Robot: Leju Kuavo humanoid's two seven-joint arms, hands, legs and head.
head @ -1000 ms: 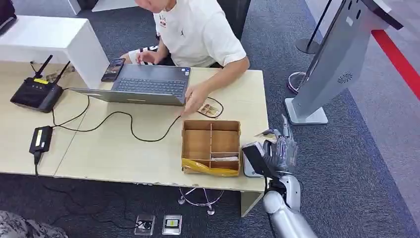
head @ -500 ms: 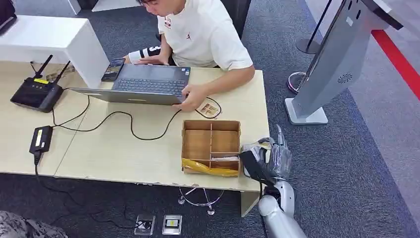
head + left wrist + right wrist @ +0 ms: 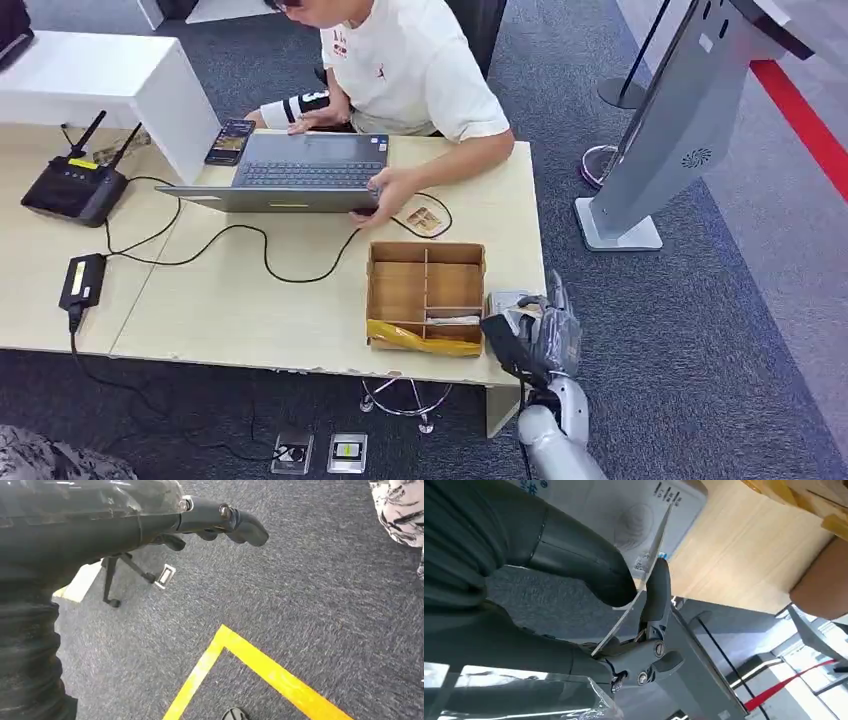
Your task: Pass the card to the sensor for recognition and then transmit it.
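Observation:
In the right wrist view my right hand [image 3: 574, 575] pinches a thin pale card [image 3: 646, 575] between its thumb and a dark finger. The card is seen edge-on, just above the white sensor box [image 3: 624, 510] on the wooden table. From the head view, my right hand [image 3: 545, 335] hovers at the table's near right corner, over the white sensor [image 3: 503, 300]. My left hand [image 3: 200, 520] hangs over grey carpet with its fingers stretched out and nothing in them.
A wooden divided box [image 3: 425, 285] with a yellow item [image 3: 420, 340] stands just left of the sensor. A person [image 3: 400, 70] works at a laptop [image 3: 300, 170] across the table [image 3: 230, 310]. A grey kiosk stand [image 3: 680, 120] rises at the right.
My right hand has drawn down and left with the card, nearer the table's front corner and over the sensor. The person has shifted the laptop slightly.

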